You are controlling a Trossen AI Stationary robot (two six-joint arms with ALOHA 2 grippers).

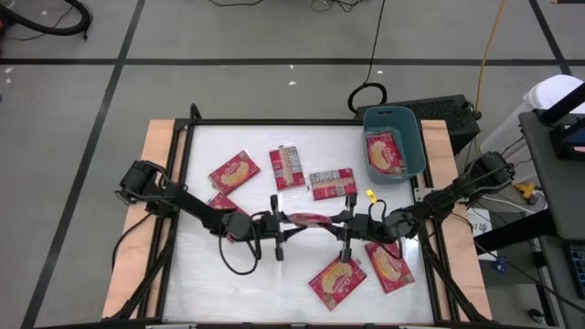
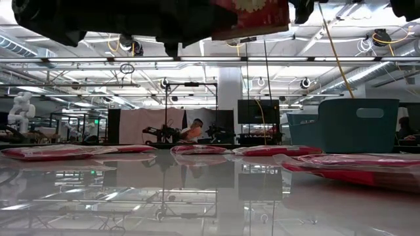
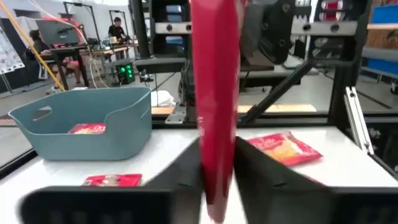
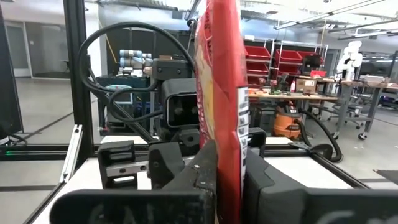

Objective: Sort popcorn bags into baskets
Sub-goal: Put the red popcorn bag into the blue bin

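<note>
One red popcorn bag point(image 1: 309, 219) hangs edge-on above the table's middle, held between both arms. My left gripper point(image 1: 279, 224) is shut on its left end; in the left wrist view the bag point(image 3: 214, 124) stands upright between the fingers point(image 3: 261, 171). My right gripper point(image 1: 345, 224) is shut on its right end, as the right wrist view shows around the bag point(image 4: 221, 112). The teal basket point(image 1: 416, 146) stands at the back right with one bag point(image 1: 385, 153) inside. Loose bags lie at the back point(image 1: 234, 170), point(image 1: 288, 166), point(image 1: 333, 184) and the front right point(image 1: 337, 280), point(image 1: 390, 266).
Another red bag point(image 1: 219, 201) lies partly under the left arm. A small yellow tag is on the right arm's cable. A black frame point(image 1: 274, 120) rims the white table. In the low view the basket point(image 2: 357, 124) rises at the right behind flat bags point(image 2: 354, 167).
</note>
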